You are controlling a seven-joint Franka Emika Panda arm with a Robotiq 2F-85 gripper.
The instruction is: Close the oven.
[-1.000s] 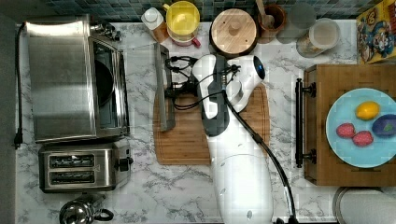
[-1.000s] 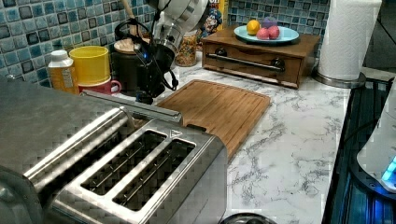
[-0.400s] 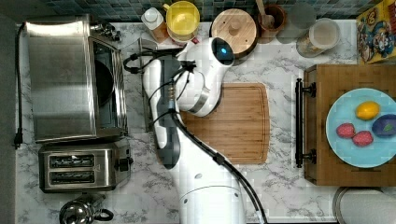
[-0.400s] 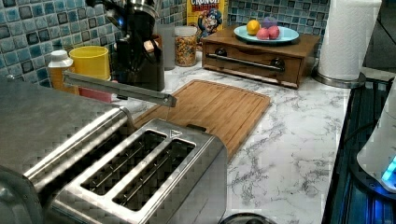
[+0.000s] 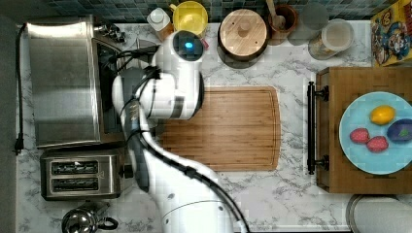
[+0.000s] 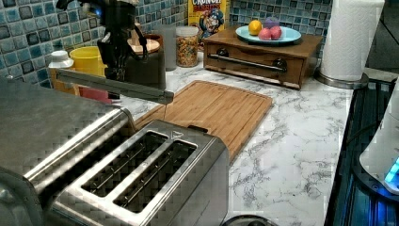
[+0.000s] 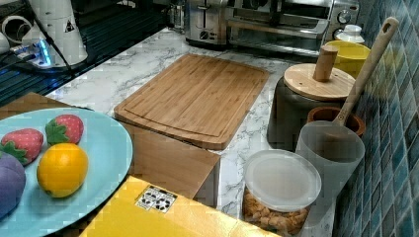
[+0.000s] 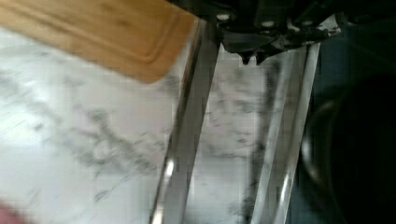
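A large steel oven [image 5: 63,82] sits at the top view's left edge of a marble counter [image 5: 291,194], against a blue tiled wall [image 6: 28,28]. Its glass door [image 8: 233,140] is partly raised, neither flat nor shut. In the left view the door's long bar handle [image 6: 113,85] hangs in the air above the counter, roughly level. In the right view the oven [image 7: 291,22] stands at the far end of the counter.

The robot arm [image 5: 170,92] bends over the door. The gripper [image 8: 251,57] is at the door's edge, next to the handle; its two fingertips sit nearly together, with nothing seen between them.

Just beside the oven stands a two-slot toaster [image 5: 80,174]. A wooden cutting board [image 5: 223,128] lies on the counter in front of the door. A yellow cup [image 5: 190,17] and a pot with a wooden lid [image 5: 243,31] stand along the wall. A blue plate [image 5: 374,133] of fruit rests on a wooden box, well apart from the oven.
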